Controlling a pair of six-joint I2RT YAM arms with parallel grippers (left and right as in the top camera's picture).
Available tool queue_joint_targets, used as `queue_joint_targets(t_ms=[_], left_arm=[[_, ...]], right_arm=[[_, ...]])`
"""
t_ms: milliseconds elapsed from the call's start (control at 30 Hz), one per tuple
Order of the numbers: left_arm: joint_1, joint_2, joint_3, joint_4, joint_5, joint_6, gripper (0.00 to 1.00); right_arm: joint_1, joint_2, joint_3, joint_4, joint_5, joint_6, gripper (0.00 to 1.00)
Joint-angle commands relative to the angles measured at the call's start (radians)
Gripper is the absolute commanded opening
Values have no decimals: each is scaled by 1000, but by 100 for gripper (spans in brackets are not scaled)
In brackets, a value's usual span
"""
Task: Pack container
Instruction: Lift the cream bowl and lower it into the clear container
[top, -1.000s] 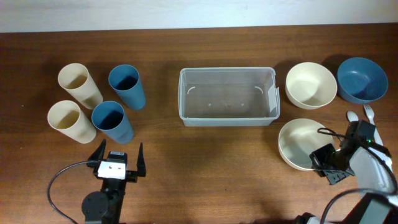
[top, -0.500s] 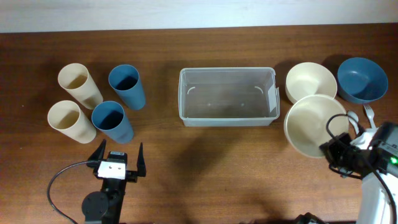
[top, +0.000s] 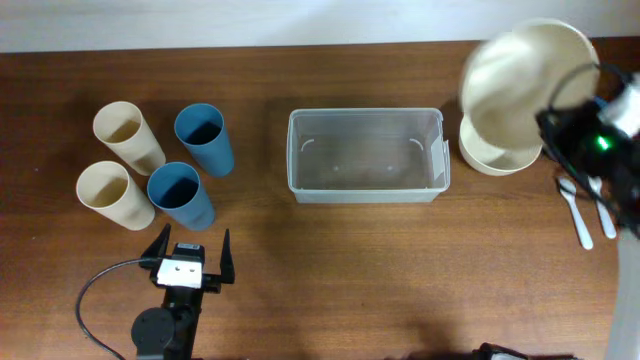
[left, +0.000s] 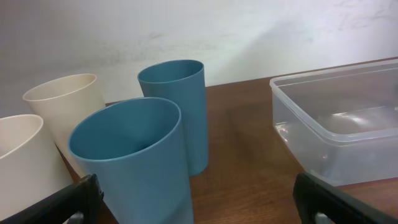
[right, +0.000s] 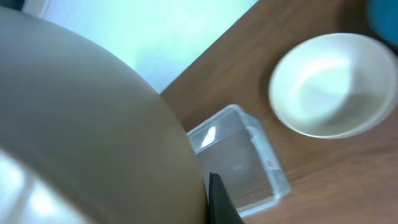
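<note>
The clear container (top: 365, 155) stands mid-table with nothing inside; it also shows in the left wrist view as the container (left: 348, 124) and, from above, in the right wrist view as the container (right: 236, 155). My right gripper (top: 562, 125) is shut on the rim of a cream bowl (top: 525, 75), held high and tilted just right of the container. That held bowl (right: 93, 124) fills the left half of the right wrist view, with one dark finger (right: 217, 202) against its wall. My left gripper (top: 190, 262) hangs open and holds nothing near the front edge, just in front of the cups.
A second cream bowl (top: 490, 155) sits on the table under the held one. White cutlery (top: 578, 215) lies at the right edge. Two blue cups (top: 205, 135) (top: 180, 195) and two cream cups (top: 125, 135) (top: 110, 195) stand at the left.
The right arm has lifted the cream bowl off the front right of the table and carried it up and toward the back, over the other cream bowl. The left arm has not moved.
</note>
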Motion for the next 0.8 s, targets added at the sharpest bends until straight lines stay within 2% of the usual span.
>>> queue_joint_targets(t_ms=[0,133,333,633,767], left_arm=[[-3,-7,-3,-6,-3,16,100],[-3,-7,-3,-6,-3,16,100],[-3,-7,-3,-6,-3,16,100],[-3,-7,-3,-6,-3,16,100],[-3,-7,-3,-6,-3,16,100]], right_arm=[[157,155,105,-31,117,14,4],[269,307,189,-122,168,13,4],[312,462,208,-200,168,-22,4],[402,547,207,-208,178,-48,4],[449,584,207,-211,251,-47,4]])
